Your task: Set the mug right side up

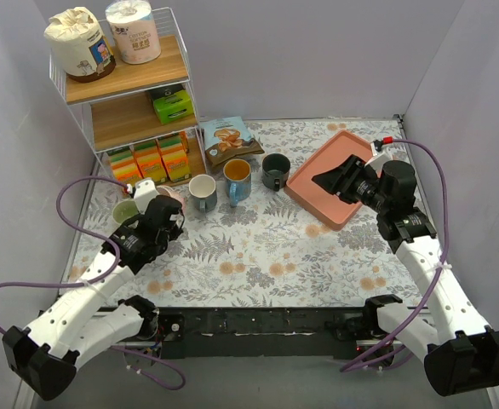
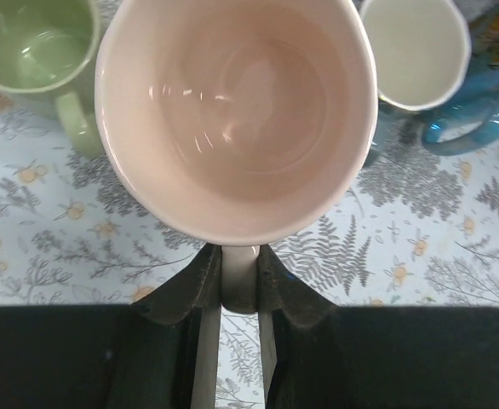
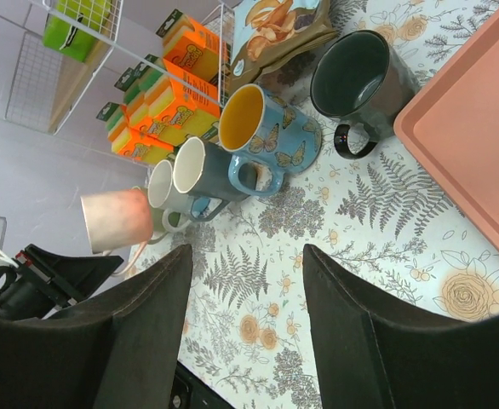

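A pale pink mug (image 2: 237, 111) fills the left wrist view, mouth toward the camera, its inside empty. My left gripper (image 2: 239, 281) is shut on the mug's handle and holds it above the table. From the top view the pink mug (image 1: 172, 198) is mostly hidden behind the left gripper (image 1: 166, 211). In the right wrist view the pink mug (image 3: 117, 220) hangs in the air at the left. My right gripper (image 1: 333, 180) is open and empty over the pink tray (image 1: 313, 174); its fingers (image 3: 147, 311) frame bare tablecloth.
A green mug (image 1: 125, 210), a grey-blue mug (image 1: 203, 191), a blue butterfly mug (image 1: 237, 179) and a dark mug (image 1: 276, 170) stand upright in a row. A snack bag (image 1: 226, 139) and a wire shelf (image 1: 130, 94) stand at the back left.
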